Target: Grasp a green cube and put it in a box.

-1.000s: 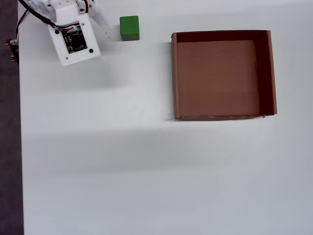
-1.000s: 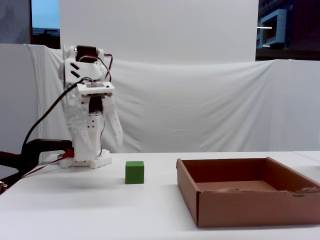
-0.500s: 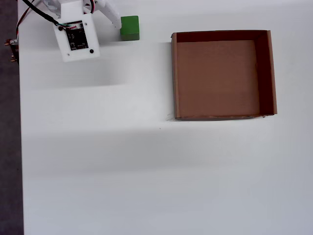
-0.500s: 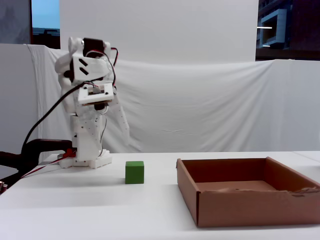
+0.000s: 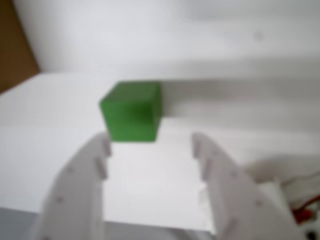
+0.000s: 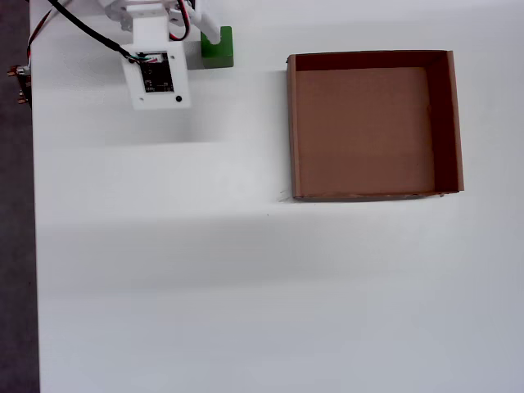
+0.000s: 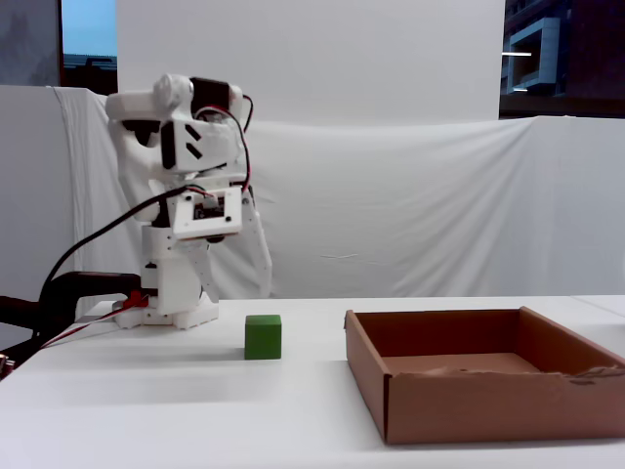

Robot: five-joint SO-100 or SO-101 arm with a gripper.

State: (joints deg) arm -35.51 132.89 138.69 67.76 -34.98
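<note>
The gripper (image 5: 150, 145) has its two white fingers (image 5: 82, 185) spread apart, with nothing between them; in the wrist view the picture is blurred, so fine detail on the fingers is hard to make out. Just beyond the fingertips the green cube (image 5: 132, 117) sits on the white table (image 5: 250, 60), apart from both fingers and a little toward the left finger. It rests flat on one face, and another face is turned toward the camera; as a cube it has no long axis.

In the overhead view the gripper (image 6: 214, 33) is partly cut off by the top edge, and one white finger covers the left part of the green cube (image 6: 221, 54), but most of the cube is still visible there. In the fixed view the gripper (image 7: 262, 269) hangs in the air above the green cube (image 7: 263, 336), probably a bit behind it, but the depth is not clear from this side.

The box (image 6: 453, 123) lies to the right of the cube, well apart from it, with its sides square to the table (image 6: 246, 286) edges. Its brown floor is bare. In the fixed view the box (image 7: 488, 405) shows only part of its floor, because the near wall hides the rest.
</note>
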